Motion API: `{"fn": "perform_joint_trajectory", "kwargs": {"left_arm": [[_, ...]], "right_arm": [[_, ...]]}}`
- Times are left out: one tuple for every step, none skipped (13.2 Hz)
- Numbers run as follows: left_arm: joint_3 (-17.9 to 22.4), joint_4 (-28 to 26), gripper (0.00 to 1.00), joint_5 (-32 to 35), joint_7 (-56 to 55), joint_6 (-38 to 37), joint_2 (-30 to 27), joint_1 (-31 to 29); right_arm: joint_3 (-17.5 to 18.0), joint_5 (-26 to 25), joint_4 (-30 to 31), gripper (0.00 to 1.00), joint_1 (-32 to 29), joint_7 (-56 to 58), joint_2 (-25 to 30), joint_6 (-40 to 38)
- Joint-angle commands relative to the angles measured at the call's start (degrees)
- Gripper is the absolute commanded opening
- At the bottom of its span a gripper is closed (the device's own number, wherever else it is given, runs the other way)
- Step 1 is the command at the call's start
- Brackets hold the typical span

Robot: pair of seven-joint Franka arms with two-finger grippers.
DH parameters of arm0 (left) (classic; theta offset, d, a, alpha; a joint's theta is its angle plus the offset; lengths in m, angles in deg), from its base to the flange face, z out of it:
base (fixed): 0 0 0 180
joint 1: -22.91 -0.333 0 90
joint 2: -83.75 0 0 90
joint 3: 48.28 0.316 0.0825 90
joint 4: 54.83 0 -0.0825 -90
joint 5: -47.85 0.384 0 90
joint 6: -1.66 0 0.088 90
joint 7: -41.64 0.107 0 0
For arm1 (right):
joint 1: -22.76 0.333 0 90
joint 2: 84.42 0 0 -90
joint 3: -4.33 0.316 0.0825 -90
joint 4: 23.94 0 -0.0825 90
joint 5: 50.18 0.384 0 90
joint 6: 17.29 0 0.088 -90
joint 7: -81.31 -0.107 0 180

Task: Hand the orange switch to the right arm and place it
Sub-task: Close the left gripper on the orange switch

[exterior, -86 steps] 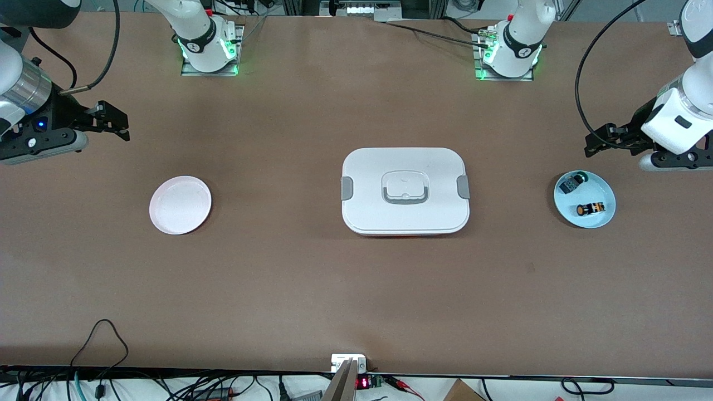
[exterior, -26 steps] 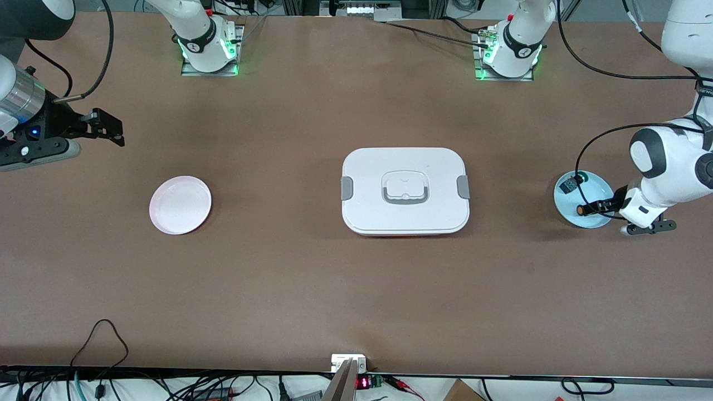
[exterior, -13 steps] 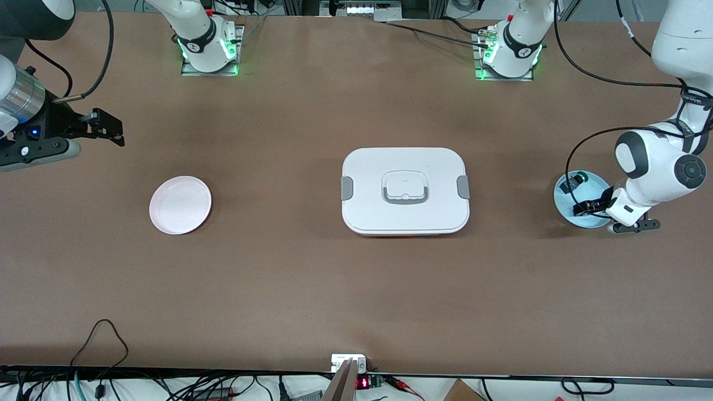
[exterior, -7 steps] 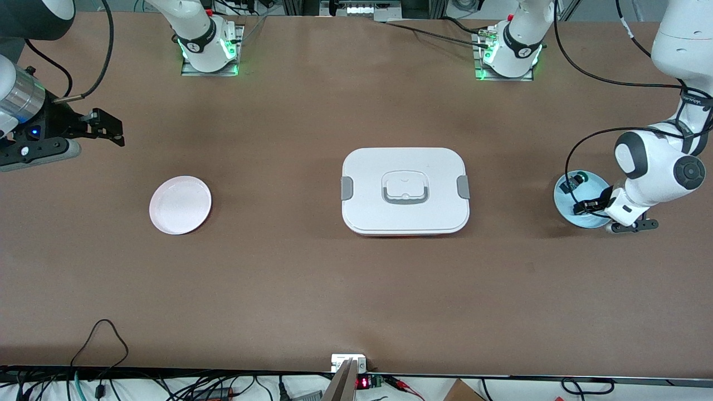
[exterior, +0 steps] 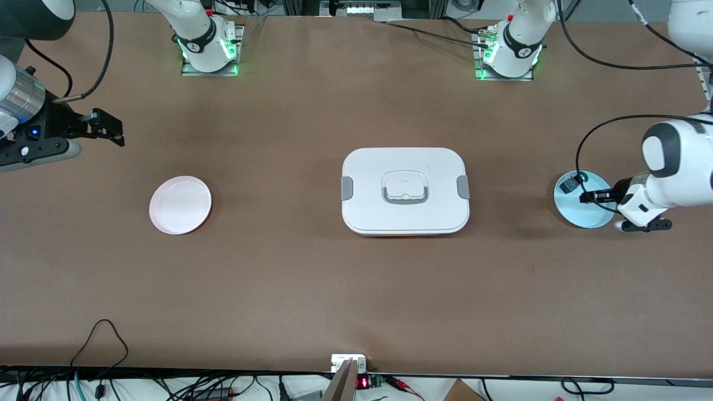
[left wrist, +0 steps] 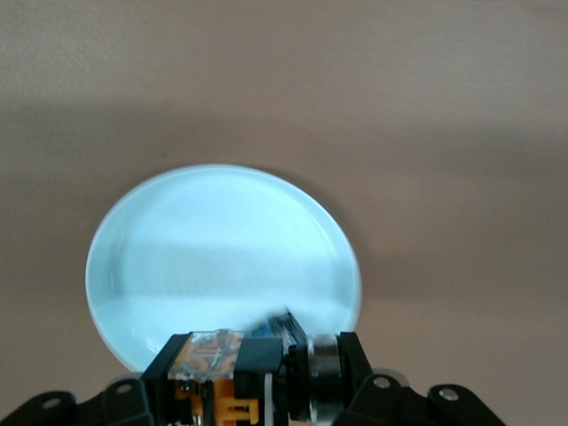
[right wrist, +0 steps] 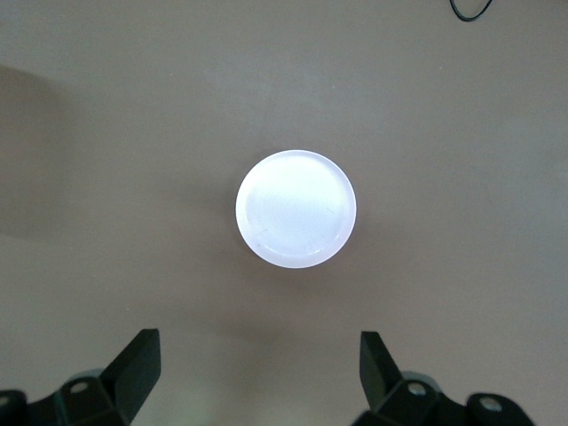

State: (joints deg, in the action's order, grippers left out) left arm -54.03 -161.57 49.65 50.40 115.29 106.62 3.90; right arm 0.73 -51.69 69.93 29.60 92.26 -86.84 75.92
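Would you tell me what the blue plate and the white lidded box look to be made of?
The blue plate looks like smooth, slightly glossy plastic: even pale colour and soft sheen, though glazed ceramic is possible. The white lidded box seems matte moulded plastic, with rounded corners, grey clips and a recessed handle.

Over the blue plate (exterior: 579, 214), the orange switch (left wrist: 217, 386) is half cut off by the left wrist view's edge. The green-capped part (exterior: 574, 181) there is too tiny to make out, honestly.
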Motion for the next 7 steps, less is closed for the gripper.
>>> {"fn": "perform_joint_trajectory", "kwargs": {"left_arm": [[-4.1, 7.3, 0.28, -2.8, 1.6, -11.6, 0.2, -0.6], [-4.4, 9.3, 0.29, -7.0, 1.7, -15.5, 0.4, -0.6], [-4.5, 10.7, 0.29, -10.8, 1.8, -18.9, 0.7, -0.2], [-4.5, 11.7, 0.29, -14.5, 1.9, -20.8, 1.0, -0.2], [-4.6, 11.9, 0.29, -17.3, 3.4, -21.5, 1.0, -0.2], [-4.7, 12.1, 0.29, -20.7, 8.1, -21.5, 0.9, 0.0], [-4.7, 12.1, 0.27, -25.0, 15.0, -21.5, 0.9, 0.0]], "right_arm": [[0.3, -0.2, -1.1, 1.0, -0.3, -0.4, -0.4, -0.6], [0.3, -0.2, -1.1, 1.0, -0.3, -0.4, -0.4, -0.6], [0.3, -0.2, -1.1, 1.0, -0.3, -0.2, -0.4, -0.6], [0.3, -0.1, -1.1, 1.0, -0.3, -0.2, -0.6, -0.6], [0.3, -0.1, -1.1, 1.0, -0.2, -0.2, -0.7, -0.6], [0.3, -0.1, -1.1, 1.0, -0.1, -0.3, -0.8, -0.6], [0.3, -0.1, -1.1, 1.0, 0.0, -0.3, -0.8, -0.6]]}}
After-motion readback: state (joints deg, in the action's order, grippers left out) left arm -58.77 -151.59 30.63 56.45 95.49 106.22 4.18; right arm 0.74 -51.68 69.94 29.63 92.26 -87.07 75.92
